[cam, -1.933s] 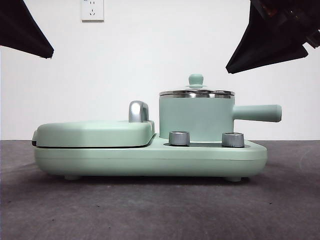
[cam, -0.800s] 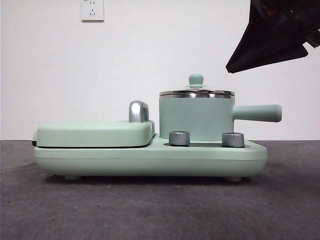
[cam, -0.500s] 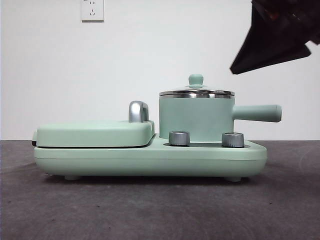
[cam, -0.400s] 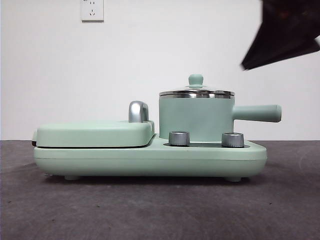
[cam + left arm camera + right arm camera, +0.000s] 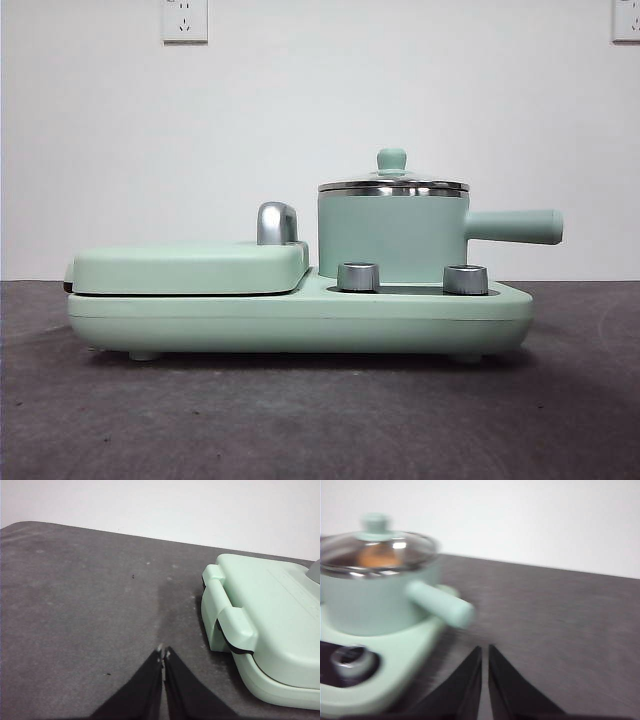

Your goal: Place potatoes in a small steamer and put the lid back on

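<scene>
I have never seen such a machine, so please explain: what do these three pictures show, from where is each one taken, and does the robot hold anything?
It is a robot with two arms at a table. One picture looks level across the table; the others come from cameras on the wrists. The small steamer stands on a mint-green cooker base, beside a flat griddle. The lid is on, and something orange, likely the potatoes, shows through the glass. The left gripper hangs shut beside the griddle; the right gripper hangs near the pot's handle, almost shut. Neither holds anything.
</scene>
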### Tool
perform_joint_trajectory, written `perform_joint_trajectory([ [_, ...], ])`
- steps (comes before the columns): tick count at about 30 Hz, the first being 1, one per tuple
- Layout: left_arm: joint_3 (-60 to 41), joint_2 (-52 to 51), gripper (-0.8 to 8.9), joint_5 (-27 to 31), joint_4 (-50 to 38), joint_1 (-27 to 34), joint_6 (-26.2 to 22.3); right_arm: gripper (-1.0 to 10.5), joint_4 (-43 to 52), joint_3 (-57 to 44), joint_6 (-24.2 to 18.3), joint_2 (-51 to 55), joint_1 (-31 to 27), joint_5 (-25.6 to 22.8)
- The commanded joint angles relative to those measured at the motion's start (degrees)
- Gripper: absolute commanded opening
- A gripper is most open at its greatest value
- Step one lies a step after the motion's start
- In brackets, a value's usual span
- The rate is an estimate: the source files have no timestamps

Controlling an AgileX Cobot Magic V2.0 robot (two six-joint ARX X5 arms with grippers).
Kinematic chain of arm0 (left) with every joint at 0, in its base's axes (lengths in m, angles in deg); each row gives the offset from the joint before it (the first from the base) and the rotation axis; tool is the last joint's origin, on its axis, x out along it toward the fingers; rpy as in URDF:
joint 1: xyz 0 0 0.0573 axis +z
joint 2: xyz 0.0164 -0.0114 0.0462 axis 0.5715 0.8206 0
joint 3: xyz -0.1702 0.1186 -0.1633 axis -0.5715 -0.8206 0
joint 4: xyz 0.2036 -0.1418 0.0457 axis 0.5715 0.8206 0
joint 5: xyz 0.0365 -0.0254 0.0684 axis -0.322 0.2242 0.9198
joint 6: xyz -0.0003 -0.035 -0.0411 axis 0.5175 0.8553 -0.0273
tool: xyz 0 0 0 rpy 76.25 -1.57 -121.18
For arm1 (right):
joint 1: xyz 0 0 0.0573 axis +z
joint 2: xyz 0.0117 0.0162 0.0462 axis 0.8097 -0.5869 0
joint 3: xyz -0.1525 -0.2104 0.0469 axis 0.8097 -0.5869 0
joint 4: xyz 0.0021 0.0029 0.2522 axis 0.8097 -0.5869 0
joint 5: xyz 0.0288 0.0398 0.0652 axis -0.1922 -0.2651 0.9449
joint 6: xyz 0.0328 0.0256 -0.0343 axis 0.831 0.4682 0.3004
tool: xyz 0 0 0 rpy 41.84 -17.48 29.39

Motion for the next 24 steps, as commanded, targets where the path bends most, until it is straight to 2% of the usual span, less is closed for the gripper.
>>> perform_joint_trajectory([
  [1, -1.11, -0.02, 0.06, -0.09, -0.7, 0.0, -0.17, 0.2, -1.38, -3.69, 0.2, 8.98, -2.36, -0.13],
  [5, -1.09, -0.02, 0.06, -0.09, -0.76, 0.0, -0.17, 0.2, -9.27, -3.63, 0.15, 15.96, -4.28, -0.26],
  [8, -1.09, -0.02, 0.06, -0.09, -0.85, 0.0, -0.17, 0.2, -9.33, -3.63, 0.37, 15.61, -4.61, -0.02],
  [12, -1.09, -0.02, 0.06, -0.09, -0.94, 0.0, -0.17, 0.2, -8.39, -3.63, 4.04, 15.5, -4.26, 0.52],
  [24, -1.09, -0.02, 0.06, -0.09, -1.03, 0.0, -0.17, 0.2, -7.08, -3.61, 4.04, 15.61, -4.28, 0.5],
])
